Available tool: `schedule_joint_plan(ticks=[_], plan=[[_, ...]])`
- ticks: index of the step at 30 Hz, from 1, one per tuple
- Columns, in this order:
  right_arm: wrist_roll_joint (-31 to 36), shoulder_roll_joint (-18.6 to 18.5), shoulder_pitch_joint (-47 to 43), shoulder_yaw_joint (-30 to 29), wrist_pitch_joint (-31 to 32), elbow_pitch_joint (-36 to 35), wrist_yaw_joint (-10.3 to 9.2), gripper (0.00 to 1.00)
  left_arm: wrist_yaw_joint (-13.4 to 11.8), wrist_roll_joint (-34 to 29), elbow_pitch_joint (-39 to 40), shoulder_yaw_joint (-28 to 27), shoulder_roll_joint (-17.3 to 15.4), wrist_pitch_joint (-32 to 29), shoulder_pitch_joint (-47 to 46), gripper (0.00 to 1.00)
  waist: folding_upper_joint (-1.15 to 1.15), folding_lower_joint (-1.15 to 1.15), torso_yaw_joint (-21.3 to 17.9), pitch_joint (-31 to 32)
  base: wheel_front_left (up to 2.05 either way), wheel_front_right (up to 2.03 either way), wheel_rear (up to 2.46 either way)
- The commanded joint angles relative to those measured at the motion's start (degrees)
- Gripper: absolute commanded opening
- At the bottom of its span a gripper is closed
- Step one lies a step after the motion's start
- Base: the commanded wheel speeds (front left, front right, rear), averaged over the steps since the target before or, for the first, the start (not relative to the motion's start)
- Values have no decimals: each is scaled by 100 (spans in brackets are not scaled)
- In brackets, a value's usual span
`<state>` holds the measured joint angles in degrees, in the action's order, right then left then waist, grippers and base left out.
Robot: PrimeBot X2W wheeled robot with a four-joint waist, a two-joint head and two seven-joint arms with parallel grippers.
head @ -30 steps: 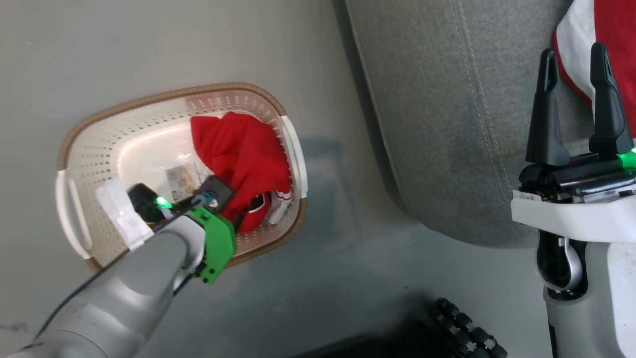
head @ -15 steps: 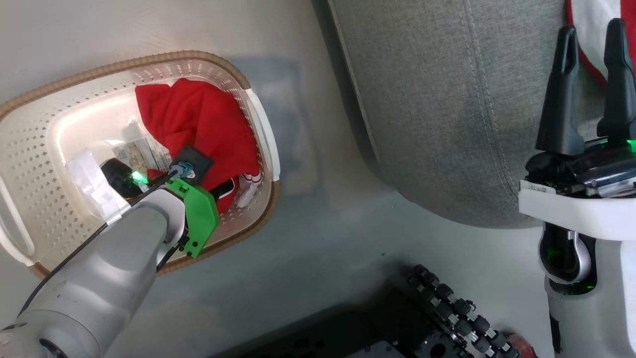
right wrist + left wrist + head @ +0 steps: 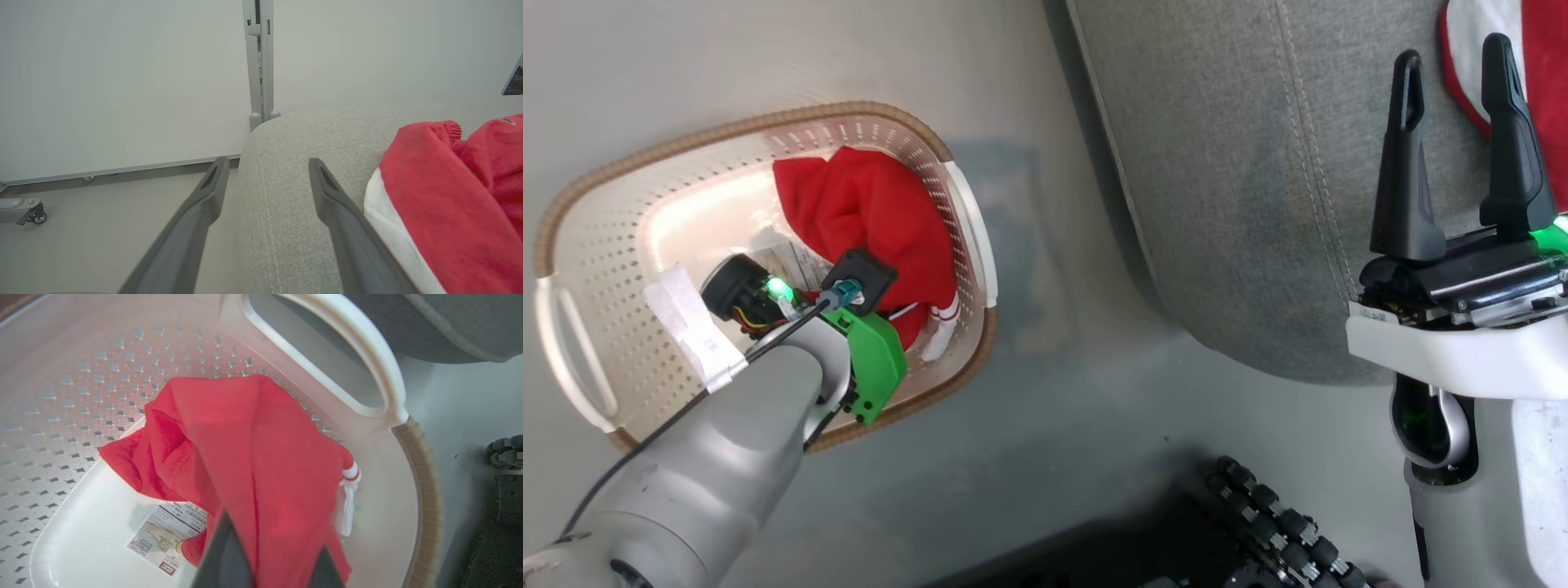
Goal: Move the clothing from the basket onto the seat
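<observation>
So the left gripper (image 3: 269, 547) is down in the basket (image 3: 596, 245), jaws pinching the red clothing (image 3: 874, 212) bunched at the basket's 3 o'clock end. The right gripper (image 3: 1454, 147) hovers over the seat (image 3: 1241, 204) at 2 o'clock with its jaws spread wide, and a red-and-white garment (image 3: 449, 204) lies on the seat just beside it.

clothing (image 3: 866, 212) is bright red w/ white bits & thin stripes, basket (image 3: 613, 269) cream w/ dotted holes + brown rim, seat (image 3: 1217, 163) grey woven fabric.

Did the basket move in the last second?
No. The basket keeps the same gap to the seat edge; only the camera shifted.
</observation>
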<state>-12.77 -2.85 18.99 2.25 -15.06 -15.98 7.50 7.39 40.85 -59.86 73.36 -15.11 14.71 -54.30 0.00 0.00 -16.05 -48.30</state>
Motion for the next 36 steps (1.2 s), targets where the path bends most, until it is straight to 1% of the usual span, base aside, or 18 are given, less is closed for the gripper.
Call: schedule_joint_plan(ticks=[1,3,7,12,16,20,24,28,33,36], plan=[[85,-7,-84,-29,-18,37,-2,100,17,130,55,-67,46,44,139,0,0,0,281,459,0,0,0],[166,-7,-178,-34,-17,83,-2,100,17,223,328,-335,76,58,155,0,0,0,398,720,0,0,0],[324,-10,-376,-20,-18,200,-2,100,17,43,899,-985,53,48,611,0,0,0,621,1359,0,0,0],[468,-11,-750,56,-17,399,-2,100,5,-334,1550,-1981,114,51,1352,0,0,0,824,2288,0,0,0],[544,-12,-1104,173,-17,601,-2,100,-24,-690,2027,-2746,158,51,2012,0,0,0,914,3020,0,0,0],[603,-11,-1501,276,-17,782,-2,100,-22,-1036,2446,-3364,283,52,2594,0,0,0,977,3694,0,0,0],[676,-11,-1885,410,-17,956,-3,100,-12,-1355,2798,-3805,385,52,3044,0,0,0,1030,4271,0,0,0],[778,-10,-2197,619,-17,1111,-2,100,-1,-1603,3142,-4137,477,52,3359,0,0,0,1035,4660,0,0,0],[852,-40,-2371,842,-17,1242,-3,100,9,-1847,3554,-4401,656,52,3527,0,0,0,1066,4824,0,0,0],[903,-107,-2351,1030,-17,1334,-2,100,16,-1833,3718,-4444,767,52,3560,0,0,0,1087,4868,0,0,0]])
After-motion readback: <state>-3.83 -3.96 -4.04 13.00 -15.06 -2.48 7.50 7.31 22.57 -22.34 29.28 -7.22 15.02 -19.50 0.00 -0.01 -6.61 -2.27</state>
